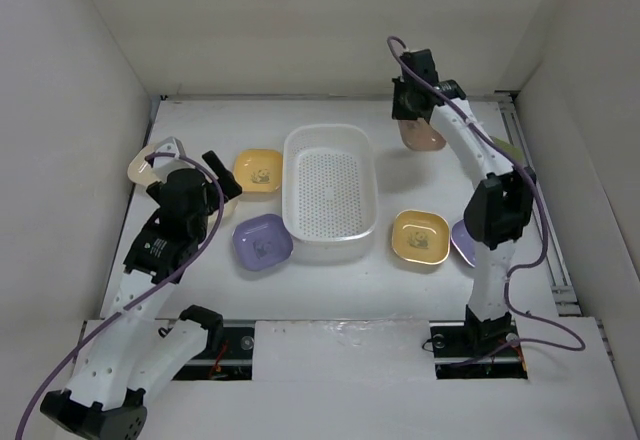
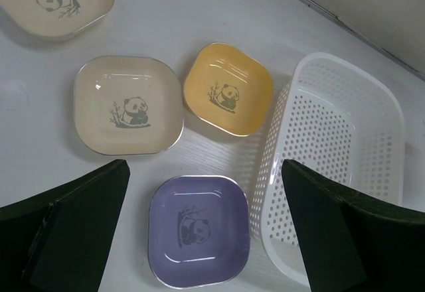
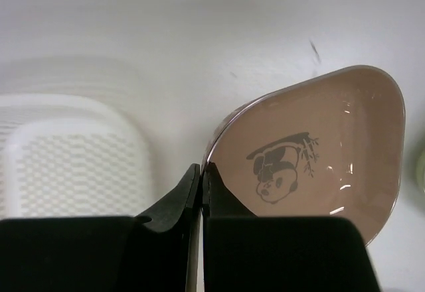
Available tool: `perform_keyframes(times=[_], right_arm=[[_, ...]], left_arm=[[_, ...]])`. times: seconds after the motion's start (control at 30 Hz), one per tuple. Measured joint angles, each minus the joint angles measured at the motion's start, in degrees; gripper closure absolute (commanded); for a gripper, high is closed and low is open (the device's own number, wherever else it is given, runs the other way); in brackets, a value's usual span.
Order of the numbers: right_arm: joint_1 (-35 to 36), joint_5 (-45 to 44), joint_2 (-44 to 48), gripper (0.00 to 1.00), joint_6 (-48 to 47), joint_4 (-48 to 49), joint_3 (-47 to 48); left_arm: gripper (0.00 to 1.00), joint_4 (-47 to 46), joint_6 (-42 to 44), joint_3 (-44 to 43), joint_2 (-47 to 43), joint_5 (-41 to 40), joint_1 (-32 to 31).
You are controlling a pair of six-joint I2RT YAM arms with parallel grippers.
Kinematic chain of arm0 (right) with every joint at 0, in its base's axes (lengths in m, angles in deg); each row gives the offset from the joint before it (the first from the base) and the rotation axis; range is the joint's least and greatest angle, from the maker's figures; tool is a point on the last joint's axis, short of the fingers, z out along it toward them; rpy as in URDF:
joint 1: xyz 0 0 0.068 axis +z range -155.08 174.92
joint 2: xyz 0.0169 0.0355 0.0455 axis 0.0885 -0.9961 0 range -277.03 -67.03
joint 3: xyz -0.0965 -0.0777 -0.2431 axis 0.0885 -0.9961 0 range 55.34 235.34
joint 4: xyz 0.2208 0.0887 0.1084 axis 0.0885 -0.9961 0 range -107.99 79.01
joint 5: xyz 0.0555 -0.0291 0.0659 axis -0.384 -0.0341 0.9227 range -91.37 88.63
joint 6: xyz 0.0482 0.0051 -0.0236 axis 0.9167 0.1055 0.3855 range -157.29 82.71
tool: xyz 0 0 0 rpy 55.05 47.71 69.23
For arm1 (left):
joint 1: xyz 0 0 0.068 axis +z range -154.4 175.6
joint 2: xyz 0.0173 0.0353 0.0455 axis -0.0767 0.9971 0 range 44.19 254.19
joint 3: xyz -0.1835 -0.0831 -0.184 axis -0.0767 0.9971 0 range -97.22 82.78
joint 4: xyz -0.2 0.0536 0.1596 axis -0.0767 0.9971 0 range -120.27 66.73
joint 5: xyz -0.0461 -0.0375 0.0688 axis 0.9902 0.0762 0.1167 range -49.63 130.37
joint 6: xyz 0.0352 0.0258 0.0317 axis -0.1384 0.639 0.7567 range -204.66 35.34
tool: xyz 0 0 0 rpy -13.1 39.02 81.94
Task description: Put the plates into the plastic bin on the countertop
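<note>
Nothing sits in the bin (image 1: 326, 131) yet: my right gripper (image 3: 200, 184) pinches the rim of the tan plate (image 3: 312, 152), bin off to its left, while my left gripper (image 2: 204, 172) hangs wide open over the lavender plate (image 2: 198, 229), a yellow plate (image 2: 228, 87) and a cream plate (image 2: 128, 105) just beyond.

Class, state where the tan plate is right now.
In the top view, the tan plate is pinched at its rim by the right claw, just right of the plastic bin's far corner.
</note>
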Motion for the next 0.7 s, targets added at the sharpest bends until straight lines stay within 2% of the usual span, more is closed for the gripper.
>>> perform_keyframes(times=[0.1, 0.33, 0.5, 0.7], right_arm=[[6.93, -2.08, 1.55, 1.0, -0.61, -0.04, 6.47], [23.04, -4.92, 0.94, 1.0, 0.09, -3.28, 11.06], [27.36, -8.33, -4.2, 1.0, 5.03, -4.28, 13.99], [28.0, -9.46, -12.0, 1.0, 11.67, -4.28, 15.47]], left_arm=[[0.0, 0.02, 0.0, 0.0, 0.17, -0.7, 0.0], [0.0, 0.04, -0.11, 0.0, -0.37, -2.69, 0.0], [0.0, 0.11, -0.39, 0.0, 0.46, -3.3, 0.0], [0.0, 0.48, -0.66, 0.0, 0.44, -3.69, 0.0]])
